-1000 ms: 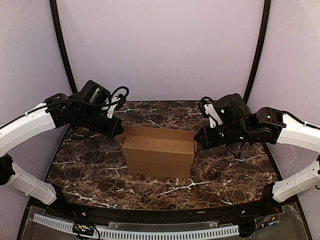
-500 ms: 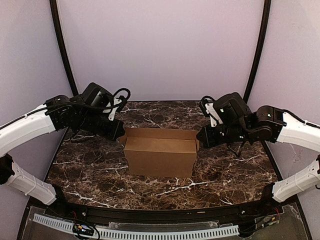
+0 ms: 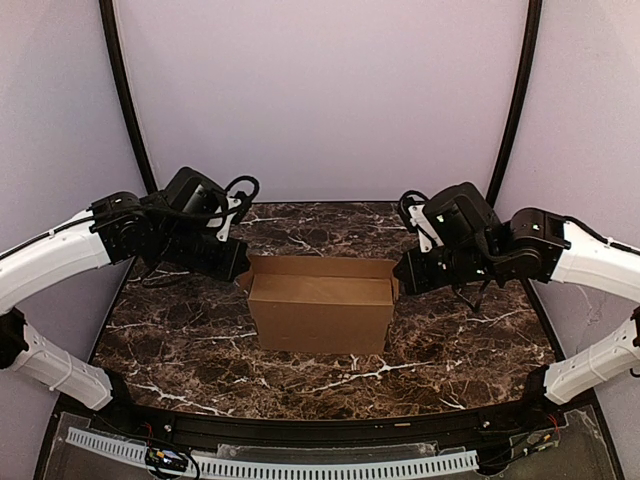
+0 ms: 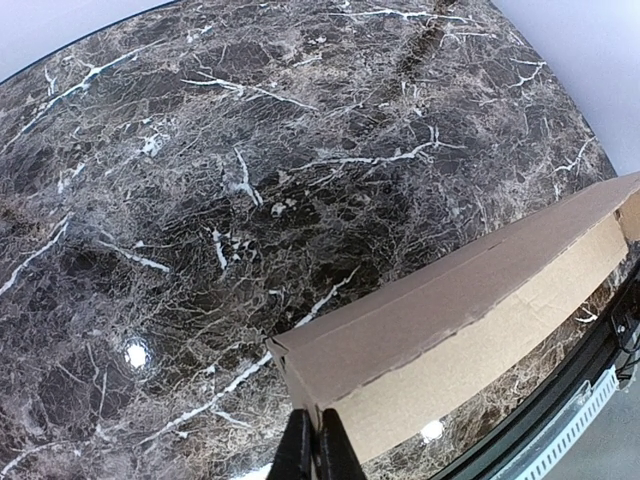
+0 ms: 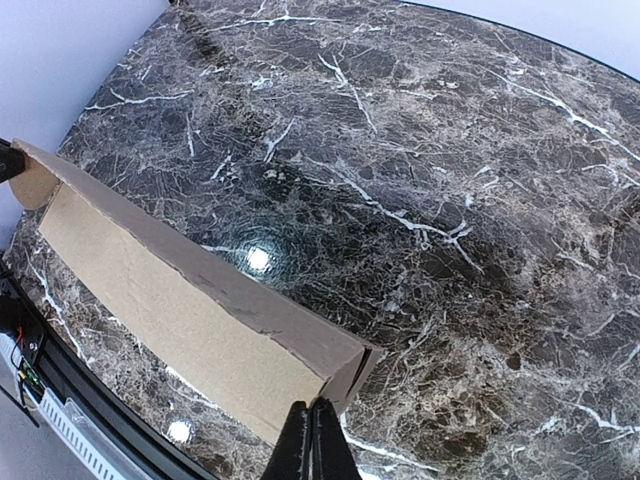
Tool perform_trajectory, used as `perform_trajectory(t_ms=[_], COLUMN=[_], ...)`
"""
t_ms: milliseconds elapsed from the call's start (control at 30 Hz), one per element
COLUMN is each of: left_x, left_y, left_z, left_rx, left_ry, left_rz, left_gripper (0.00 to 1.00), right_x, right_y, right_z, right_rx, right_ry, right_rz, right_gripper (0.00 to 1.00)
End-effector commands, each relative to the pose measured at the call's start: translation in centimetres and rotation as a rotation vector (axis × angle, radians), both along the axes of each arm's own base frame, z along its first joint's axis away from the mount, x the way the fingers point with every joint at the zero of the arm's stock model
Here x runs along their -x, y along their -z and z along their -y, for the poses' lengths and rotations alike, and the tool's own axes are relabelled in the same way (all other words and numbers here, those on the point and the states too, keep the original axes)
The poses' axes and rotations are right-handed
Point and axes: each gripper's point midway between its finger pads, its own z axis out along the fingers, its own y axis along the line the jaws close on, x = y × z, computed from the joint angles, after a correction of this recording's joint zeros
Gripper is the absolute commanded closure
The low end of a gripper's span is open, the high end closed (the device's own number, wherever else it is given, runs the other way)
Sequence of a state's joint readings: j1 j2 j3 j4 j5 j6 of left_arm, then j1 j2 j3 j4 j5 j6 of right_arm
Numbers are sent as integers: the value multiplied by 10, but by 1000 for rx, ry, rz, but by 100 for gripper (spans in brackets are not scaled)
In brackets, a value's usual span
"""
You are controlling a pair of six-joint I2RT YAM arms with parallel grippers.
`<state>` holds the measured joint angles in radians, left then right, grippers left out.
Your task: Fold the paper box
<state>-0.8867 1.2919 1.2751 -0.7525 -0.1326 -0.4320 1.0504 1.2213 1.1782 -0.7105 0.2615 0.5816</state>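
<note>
The paper box [image 3: 320, 308] is plain brown cardboard and stands as a long upright shape mid-table, its top open at the back. My left gripper [image 3: 241, 268] is at the box's left end. In the left wrist view the left gripper [image 4: 316, 445] is shut, with the thin end wall of the box [image 4: 450, 320] running down between its fingers. My right gripper [image 3: 399, 275] is at the box's right end. In the right wrist view the right gripper [image 5: 313, 435] is shut, its tips touching the lower end corner of the box [image 5: 190, 320]; nothing shows between its fingers.
The dark marble table [image 3: 180, 340] carries only the box. A black rail and white cable chain [image 3: 320, 465] run along the near edge. Lilac walls and black curved posts [image 3: 125, 110] close the back and sides.
The right gripper's fingers have come fully together at the box's right end. Both arms and the box have shifted a little to the right.
</note>
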Motion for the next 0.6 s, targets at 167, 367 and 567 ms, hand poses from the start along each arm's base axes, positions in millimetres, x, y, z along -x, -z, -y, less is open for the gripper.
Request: perform_trajectory(t_ms=[167, 367, 567], left_x=[10, 9, 10], left_y=[-10, -12, -15], left_z=[23, 26, 31], left_rx=[123, 143, 171], left_ry=[43, 37, 40], left_rz=[-13, -16, -26], left_gripper=[99, 99, 99], right_x=[-2, -3, -4], right_y=[-31, -35, -38], right_z=[-22, -25, -29], right_rx=[-126, -138, -158], right_ry=[-24, -22, -22], right_rz=[30, 29, 31], right_gripper=[100, 100, 100])
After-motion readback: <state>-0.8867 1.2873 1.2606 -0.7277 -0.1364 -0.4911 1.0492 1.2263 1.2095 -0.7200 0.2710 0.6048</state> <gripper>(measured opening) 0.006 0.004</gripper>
